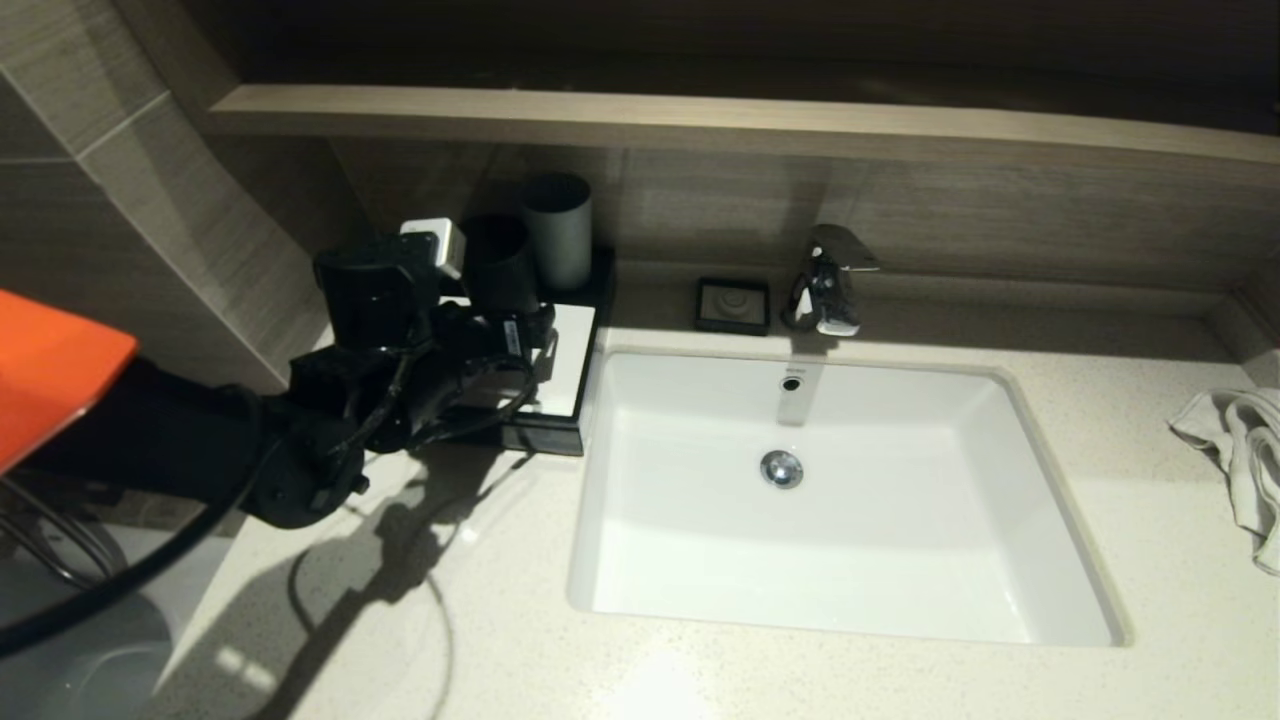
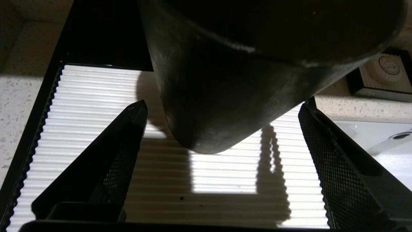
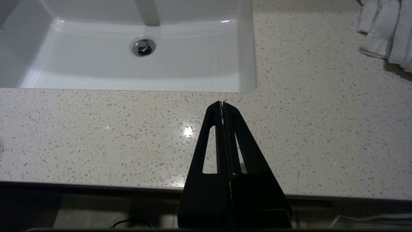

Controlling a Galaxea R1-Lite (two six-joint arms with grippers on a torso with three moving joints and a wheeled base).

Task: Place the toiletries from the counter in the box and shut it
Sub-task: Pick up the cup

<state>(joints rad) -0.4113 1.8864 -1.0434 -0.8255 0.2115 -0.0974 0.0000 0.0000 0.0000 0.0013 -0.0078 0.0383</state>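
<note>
The left arm reaches in from the left of the basin (image 1: 850, 500), its wrist bent down over the black box (image 1: 548, 432), which sits on the bench (image 1: 500, 640) just beside the basin's left rim. The left claw (image 2: 222, 116) hangs over the box's white ribbed panel (image 2: 96, 106) with its mesh-faced fingers (image 2: 325, 161) spread wide, one on each side of a dark cup (image 2: 225, 80) that stands between them; whether the fingers touch the cup cannot be told. In the head view two dark cylindrical cups (image 1: 557, 228) stand at the back of the box; what the box holds is hidden by the arm. Behind the basin, a small black soap dish (image 1: 733, 305) sits just left of the chrome tap (image 1: 828, 280). The right claw (image 3: 222, 104) hovers over the bench at the basin's front right corner, fingers pressed together and empty. A white towel (image 1: 1240, 450) lies crumpled well right of the basin. No toiletries show on the bench.
</note>
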